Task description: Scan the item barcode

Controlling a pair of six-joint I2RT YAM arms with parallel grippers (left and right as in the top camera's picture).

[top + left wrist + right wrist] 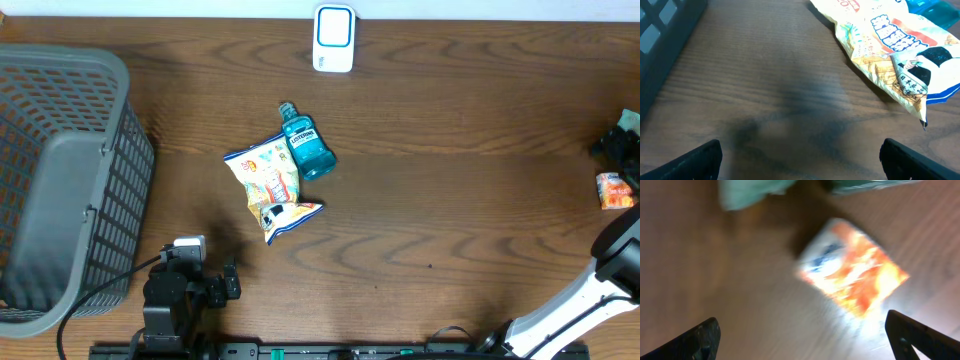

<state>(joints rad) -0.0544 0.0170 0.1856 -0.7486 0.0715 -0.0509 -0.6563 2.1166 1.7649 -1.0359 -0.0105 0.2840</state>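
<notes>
Overhead, the grey plastic mesh basket (120,190) at the left shows nothing inside; the white-and-blue barcode scanner (333,38) stands at the far edge, well apart from the small orange-and-white packet (616,190) at the right edge. The left wrist shows the left gripper (800,157) spread near a yellow snack bag (880,42). The right wrist shows the right gripper (807,337) spread, pinching nothing, the blurred packet just ahead; I judge it wants gripping by its edges, barcode left uncovered.
</notes>
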